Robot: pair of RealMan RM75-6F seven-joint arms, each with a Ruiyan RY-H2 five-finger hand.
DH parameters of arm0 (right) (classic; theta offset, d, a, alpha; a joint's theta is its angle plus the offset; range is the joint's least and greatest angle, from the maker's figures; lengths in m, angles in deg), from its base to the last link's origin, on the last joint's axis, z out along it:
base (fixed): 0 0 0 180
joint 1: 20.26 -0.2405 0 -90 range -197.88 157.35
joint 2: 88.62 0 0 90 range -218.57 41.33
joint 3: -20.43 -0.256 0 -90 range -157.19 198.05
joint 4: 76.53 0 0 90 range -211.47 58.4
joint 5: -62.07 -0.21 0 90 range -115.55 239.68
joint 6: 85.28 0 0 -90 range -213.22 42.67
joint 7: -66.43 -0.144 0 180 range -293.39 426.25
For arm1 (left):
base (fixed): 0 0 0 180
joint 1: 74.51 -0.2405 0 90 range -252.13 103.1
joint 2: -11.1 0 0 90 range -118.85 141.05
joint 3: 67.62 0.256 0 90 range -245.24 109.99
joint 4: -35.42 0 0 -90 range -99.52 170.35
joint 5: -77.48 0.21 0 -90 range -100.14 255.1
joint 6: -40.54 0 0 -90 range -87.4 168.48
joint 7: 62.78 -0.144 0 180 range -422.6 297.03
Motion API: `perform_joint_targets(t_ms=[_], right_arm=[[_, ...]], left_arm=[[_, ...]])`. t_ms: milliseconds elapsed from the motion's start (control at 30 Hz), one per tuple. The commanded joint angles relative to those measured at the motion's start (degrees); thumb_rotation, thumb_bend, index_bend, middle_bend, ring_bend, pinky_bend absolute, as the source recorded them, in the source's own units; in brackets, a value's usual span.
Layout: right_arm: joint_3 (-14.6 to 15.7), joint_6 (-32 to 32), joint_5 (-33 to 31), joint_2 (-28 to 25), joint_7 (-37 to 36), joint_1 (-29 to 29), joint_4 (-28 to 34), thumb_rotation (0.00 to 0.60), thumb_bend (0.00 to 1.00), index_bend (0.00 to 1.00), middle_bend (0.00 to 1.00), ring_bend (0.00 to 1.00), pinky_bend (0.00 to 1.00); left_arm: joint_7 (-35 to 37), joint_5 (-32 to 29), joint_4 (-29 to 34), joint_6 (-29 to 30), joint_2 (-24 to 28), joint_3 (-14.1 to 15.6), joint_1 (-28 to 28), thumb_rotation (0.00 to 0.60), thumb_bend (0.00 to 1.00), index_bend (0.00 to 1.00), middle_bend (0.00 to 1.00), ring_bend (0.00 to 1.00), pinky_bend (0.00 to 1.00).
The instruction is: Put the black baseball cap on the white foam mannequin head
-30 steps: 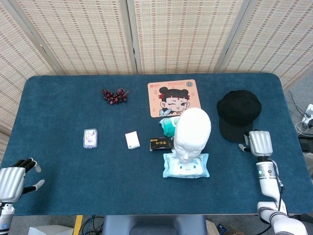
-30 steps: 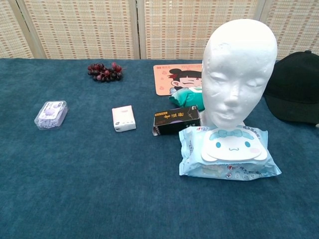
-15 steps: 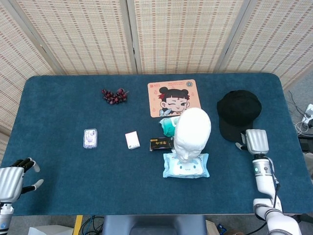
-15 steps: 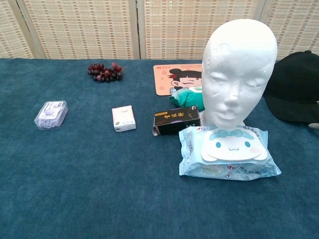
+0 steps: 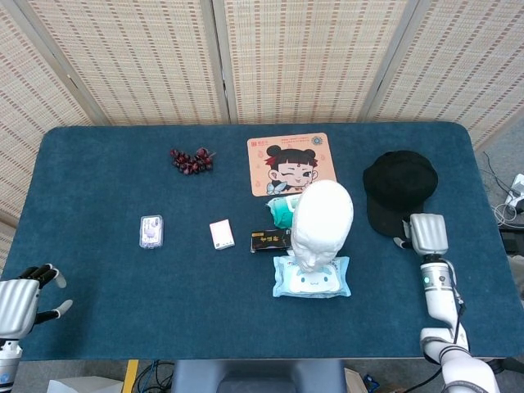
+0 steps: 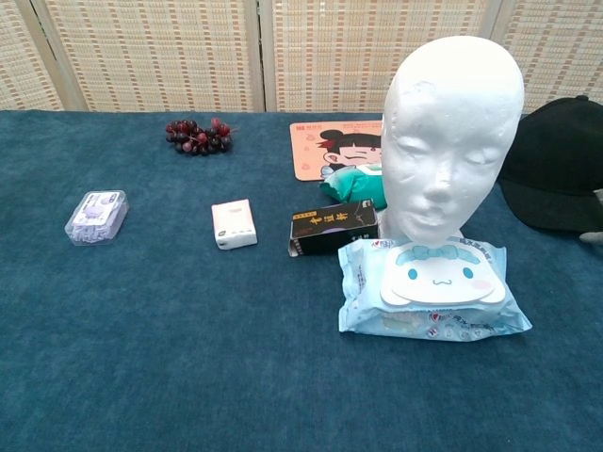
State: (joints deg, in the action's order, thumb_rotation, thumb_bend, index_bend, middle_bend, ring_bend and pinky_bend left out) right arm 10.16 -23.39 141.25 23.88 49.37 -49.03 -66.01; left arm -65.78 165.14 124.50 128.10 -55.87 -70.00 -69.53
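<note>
Right hand [image 5: 429,234] palm-down, fingers hidden; left hand [image 5: 20,296] raised, fingers spread.

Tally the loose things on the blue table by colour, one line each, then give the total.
Black: 2 - baseball cap, small box
White: 2 - mannequin head, small packet
Light blue: 1 - wipes pack
Green: 1 - pouch
Dark red: 1 - grapes
Orange: 1 - cartoon mat
Clear: 1 - plastic case
Total: 9

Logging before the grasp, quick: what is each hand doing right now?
Left hand: open, holding nothing, at the table's near left corner.
Right hand: at the black baseball cap's brim; fingers hidden, cannot tell.
</note>
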Motion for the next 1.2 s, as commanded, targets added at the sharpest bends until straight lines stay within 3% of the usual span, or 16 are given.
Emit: perform_joint_targets(t_ms=[33,433,667,1200], right_arm=[[-0.2,-0.2,-0.2,0.1,0.2,-0.3,-0.2,0.6,0.0,0.85,0.88,0.62,0.82],[-0.5,2.5,-0.4,0.7,-0.4,-0.9,-1.5,0.6,0.0,0.84,0.86,0.61,0.82],[-0.8,6.7,-0.2,0.5,-2.3,-1.3,-1.9,0.6,0.0,0.69,0.81,0.58,0.81],[-0.1,7.9,0.5,-1.0,-2.7,-2.4,-1.3,0.6,0.0,0.61,0.63,0.43,0.44]], left_arm=[[0.1,0.0,0.1,0.0,0.1,0.0,0.0,0.6,0.02,0.56,0.47,0.43,0.67],[0.8,-0.1,0.5,-0.1,0.5,0.0,-0.1,0.6,0.02,0.56,0.47,0.43,0.67],[0.8,-0.2,0.6,-0.5,0.6,0.1,0.0,0.6,0.02,0.56,0.47,0.43,0.67],[0.9,-0.3,0.8,-0.8,0.7,0.2,0.1,0.6,0.02,0.56,0.47,0.43,0.67]])
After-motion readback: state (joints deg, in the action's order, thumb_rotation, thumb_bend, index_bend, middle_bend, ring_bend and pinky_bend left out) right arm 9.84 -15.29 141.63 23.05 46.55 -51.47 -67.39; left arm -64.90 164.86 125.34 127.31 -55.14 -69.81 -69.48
